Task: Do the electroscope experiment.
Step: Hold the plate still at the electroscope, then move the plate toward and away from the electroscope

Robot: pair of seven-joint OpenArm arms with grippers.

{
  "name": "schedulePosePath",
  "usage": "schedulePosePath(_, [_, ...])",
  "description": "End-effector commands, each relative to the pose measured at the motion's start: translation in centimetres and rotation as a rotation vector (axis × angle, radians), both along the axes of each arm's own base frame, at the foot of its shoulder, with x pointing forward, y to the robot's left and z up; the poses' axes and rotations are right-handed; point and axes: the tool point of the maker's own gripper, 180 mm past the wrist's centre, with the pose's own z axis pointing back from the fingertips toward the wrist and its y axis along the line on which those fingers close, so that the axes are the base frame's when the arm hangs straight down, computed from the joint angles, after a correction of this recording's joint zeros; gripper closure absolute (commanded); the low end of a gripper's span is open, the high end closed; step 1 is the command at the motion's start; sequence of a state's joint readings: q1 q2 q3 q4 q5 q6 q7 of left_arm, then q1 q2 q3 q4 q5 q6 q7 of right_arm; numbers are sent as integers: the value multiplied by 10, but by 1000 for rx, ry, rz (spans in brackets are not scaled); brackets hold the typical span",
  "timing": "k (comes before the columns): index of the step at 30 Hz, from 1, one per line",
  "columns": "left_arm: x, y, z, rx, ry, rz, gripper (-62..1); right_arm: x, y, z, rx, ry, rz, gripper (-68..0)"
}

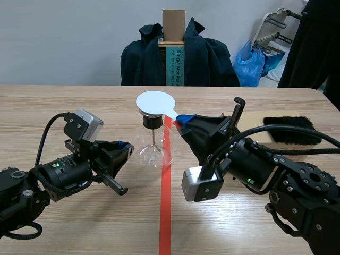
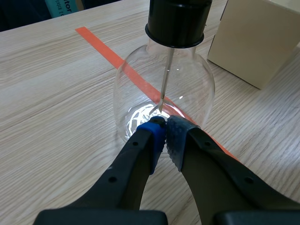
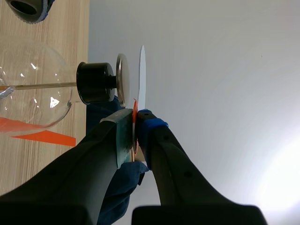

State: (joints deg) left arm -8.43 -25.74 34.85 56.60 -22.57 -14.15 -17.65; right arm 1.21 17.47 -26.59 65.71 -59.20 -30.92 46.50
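Grips the white disc [image 1: 155, 102] by its handle with the right hand [image 1: 183, 121], pads clamped on it, holding the disc flat and just over the metal plate [image 3: 122, 77] of the electroscope [image 1: 154, 149], upright at mid-desk on the red tape line. Takes it by the handle probably to spare the charged face and bring that face squarely to the plate, showing a thin gap between the two in the right wrist view. Rests the left hand [image 1: 123, 149] low over the desk [image 1: 79, 101], pads pressed together on nothing, tips right at the glass bulb's base, perhaps to steady it, with contact impossible to tell.
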Motion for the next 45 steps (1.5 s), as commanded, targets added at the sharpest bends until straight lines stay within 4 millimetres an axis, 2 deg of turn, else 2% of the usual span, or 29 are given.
schedulePosePath(1, [5,-3,12,-26,-32,1,-51,6,-3,10,11,-36,-14,-8])
schedulePosePath(7, [5,-3,12,-26,-32,1,-51,17,-12,10,14,-29,-90,-8])
schedulePosePath(17, [5,-3,12,-26,-32,1,-51,49,-45,9,24,-7,-343,-8])
schedulePosePath(24, [5,-3,12,-26,-32,0,-51,56,-54,8,26,-2,-409,-8])
schedulePosePath(30, [5,-3,12,-26,-32,0,-51,53,-49,8,17,-7,-378,-8])
schedulePosePath(39, [6,-3,12,-28,-34,1,-51,25,-17,8,-3,-31,-143,-8])
schedulePosePath(45, [6,-2,12,-27,-35,3,-51,10,-5,8,-8,-39,-38,-8])
